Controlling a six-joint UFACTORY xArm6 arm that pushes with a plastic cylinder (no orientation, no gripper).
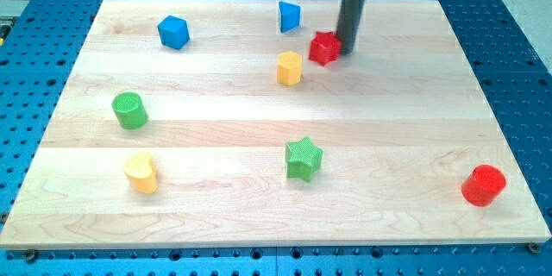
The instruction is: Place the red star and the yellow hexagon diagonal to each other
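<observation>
On the tabletop (259, 138), the yellow hexagon (290, 68) sits just left of and a little nearer than the red star (324, 48). Farther back, my tip (347, 52) touches the star's right side. I carry no pincer, only a rod, so nothing is held. They already look close to diagonal; I judge a short, gentle nudge is enough, not knocking the hexagon.

Bright, even overhead light; soft short shadows, sharp focus.

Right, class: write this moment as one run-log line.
my tip: touching red star, on its right | yellow hexagon: lower-left of star, small gap | layout: diagonal
</observation>
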